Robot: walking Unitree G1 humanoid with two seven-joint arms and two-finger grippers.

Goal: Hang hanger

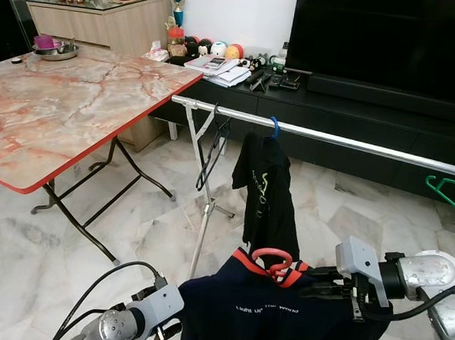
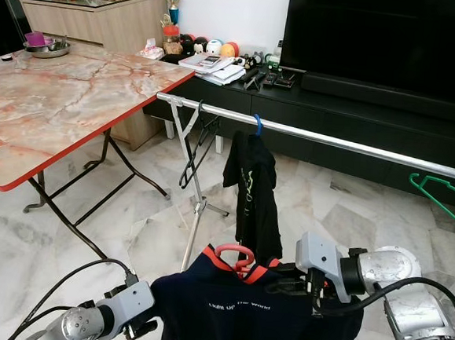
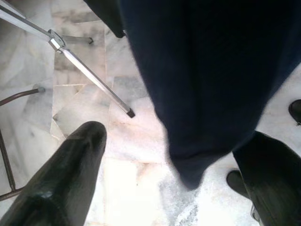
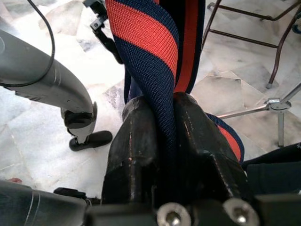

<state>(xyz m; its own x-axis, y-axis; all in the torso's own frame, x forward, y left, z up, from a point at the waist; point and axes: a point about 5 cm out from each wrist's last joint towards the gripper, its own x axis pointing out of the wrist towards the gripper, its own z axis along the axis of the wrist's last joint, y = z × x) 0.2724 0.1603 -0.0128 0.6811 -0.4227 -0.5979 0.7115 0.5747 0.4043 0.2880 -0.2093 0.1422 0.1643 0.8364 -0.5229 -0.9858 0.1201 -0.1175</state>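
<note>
Left eye view: marble-top surface [image 1: 67, 110] well off beyond the left arm; TV cabinet [image 1: 349, 120] along the far wall. Silver clothes rail [image 1: 332, 137] runs across, above and beyond both jaws. A black shirt [image 1: 266, 197] hangs from it on a blue hook; an empty dark hanger [image 1: 211, 149] hangs near the rail's left end; a green hanger [image 1: 452, 193] sits at the right, cut off by the frame edge.

Navy shirt [image 1: 279, 316] on a pink hanger [image 1: 272, 262] is held low, below the rail, between the two arms. Hanger's shoulders hidden inside the cloth; only the hook shows.

Right gripper [image 4: 162, 141]: arm reaching in level from the right, jaws clamped on the shirt's navy-and-orange striped collar [image 4: 150, 33], just beside the hook.

Left gripper [image 3: 174, 169]: forearm low, jaws spread apart, the shirt's dark hem hanging between them over marble floor [image 3: 127, 155]. Contact with the cloth is hard to make out.
</note>
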